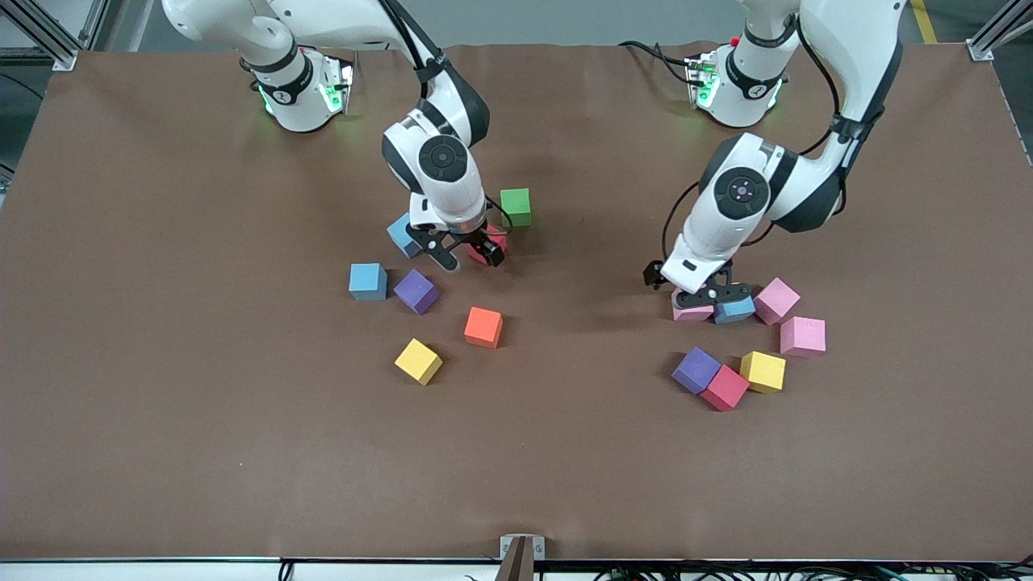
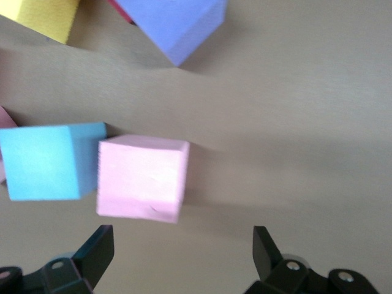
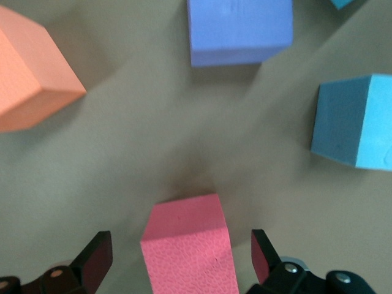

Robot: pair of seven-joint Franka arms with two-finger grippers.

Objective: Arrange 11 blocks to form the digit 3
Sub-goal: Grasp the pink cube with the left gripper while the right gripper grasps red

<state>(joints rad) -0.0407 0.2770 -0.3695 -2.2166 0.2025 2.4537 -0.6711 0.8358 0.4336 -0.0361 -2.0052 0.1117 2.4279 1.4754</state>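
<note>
1. Toward the right arm's end of the table, in the middle of the front view, seven blocks lay loose: a blue block (image 1: 367, 282) just beside a purple block (image 1: 416, 291), a yellow block (image 1: 418, 361) and an orange block (image 1: 483, 327) lower in the frame, and a green block (image 1: 516, 206) higher up. A second blue block (image 1: 402, 234) was partly hidden by the right wrist.
2. The right gripper (image 1: 468, 256) hung low over a red block (image 1: 487, 246). In the right wrist view its fingers (image 3: 98, 251) stood spread wide with the block (image 3: 190, 251) between them, and nothing was held.
3. The left gripper (image 1: 710, 297) was low over a pink block (image 1: 692, 311), which touched a third blue block (image 1: 734, 308). In the left wrist view its fingers (image 2: 101, 242) were also spread wide and held nothing. The pink block (image 2: 142, 177) sat just ahead of the tips, not between them.
4. Beside these lay two more pink blocks (image 1: 776, 300), with a purple, a red and a yellow one clustered lower in the frame.
5. No part of the digit 3 was laid out, so the task looked barely begun, with each arm on its first pick.
6. Next, the right gripper probably needed only to settle and shut on the red block. The left probably needed to move forward over the pink block and grip it without catching its blue neighbour.
</note>
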